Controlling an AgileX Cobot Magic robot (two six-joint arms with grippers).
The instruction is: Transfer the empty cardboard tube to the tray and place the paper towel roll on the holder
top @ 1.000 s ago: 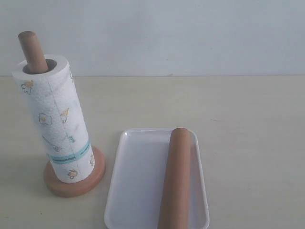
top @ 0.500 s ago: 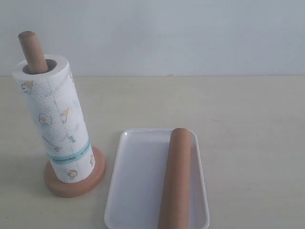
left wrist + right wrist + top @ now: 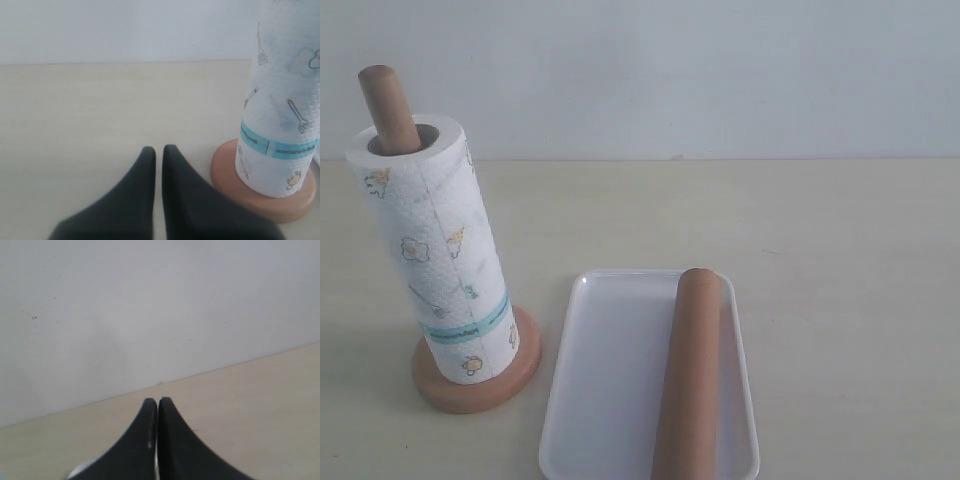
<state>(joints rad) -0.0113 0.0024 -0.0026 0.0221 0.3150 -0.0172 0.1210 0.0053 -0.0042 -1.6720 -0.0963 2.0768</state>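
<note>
As nothing had moved over the last second, both halves of the task looked already done.
The left gripper (image 3: 158, 150) and the right gripper (image 3: 158, 401) were both closed on nothing, their jaws pressed together, and neither showed in the exterior view. The paper towel roll (image 3: 435, 250) stood close to the left gripper, a little beyond its tips and off to one side, not touching them. Its long axis was upright, threaded over the rod of the holder (image 3: 388, 105), whose rounded top stuck out above the roll. The empty cardboard tube (image 3: 690, 370) lay flat in the tray (image 3: 610, 370), along the tray's long side, its far end at the far rim and its near end cut off by the picture edge. How it lay from the right gripper I could not tell, since that wrist view showed mostly wall and table (image 3: 840, 300).
</note>
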